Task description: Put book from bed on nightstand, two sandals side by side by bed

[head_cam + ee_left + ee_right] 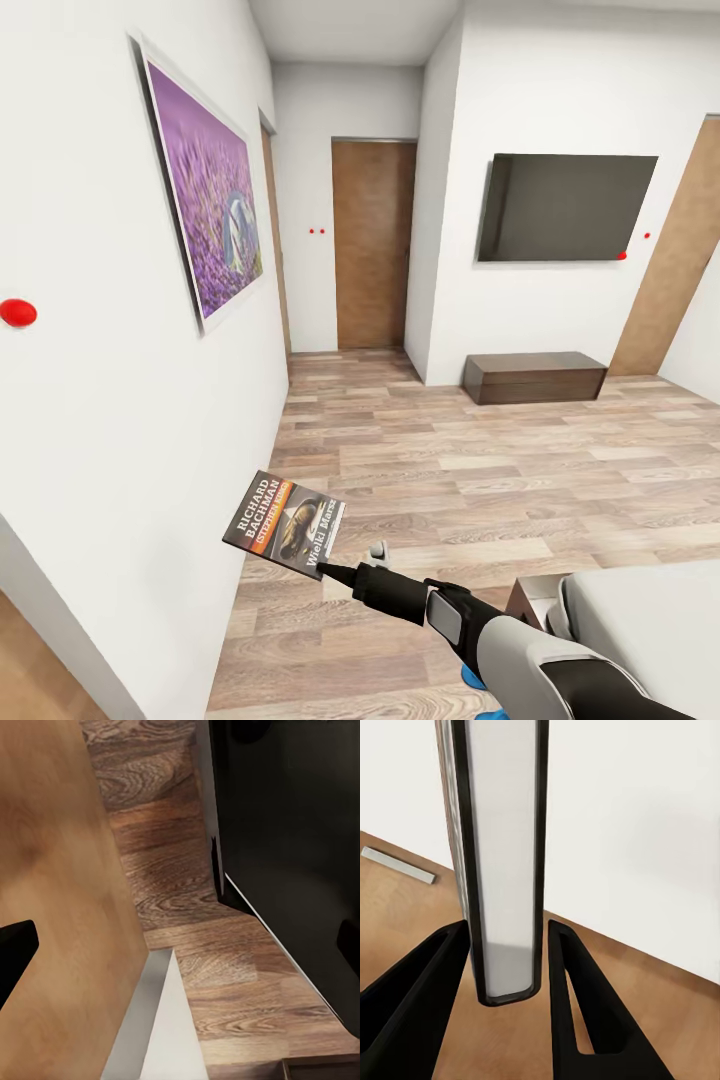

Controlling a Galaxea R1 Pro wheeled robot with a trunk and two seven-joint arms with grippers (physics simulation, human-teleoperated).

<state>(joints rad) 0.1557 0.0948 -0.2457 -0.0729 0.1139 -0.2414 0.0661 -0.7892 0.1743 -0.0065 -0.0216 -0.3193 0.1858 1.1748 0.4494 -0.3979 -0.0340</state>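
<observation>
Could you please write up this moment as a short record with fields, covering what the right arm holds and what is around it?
held item: the book, clamped at its lower corner by the right gripper
grip detail: book's edge sits between the two black fingers
book position: in the air above the wood floor, near the white wall
bed: corner of the mattress at lower right
sandals: a bit of blue under the right arm
room: wall television, low bench, door, lavender picture
left gripper: state unclear

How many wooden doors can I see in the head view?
2. One door stands closed at the end of the hallway. Another door is at the right edge, past the television. More may be hidden outside the view.
</observation>
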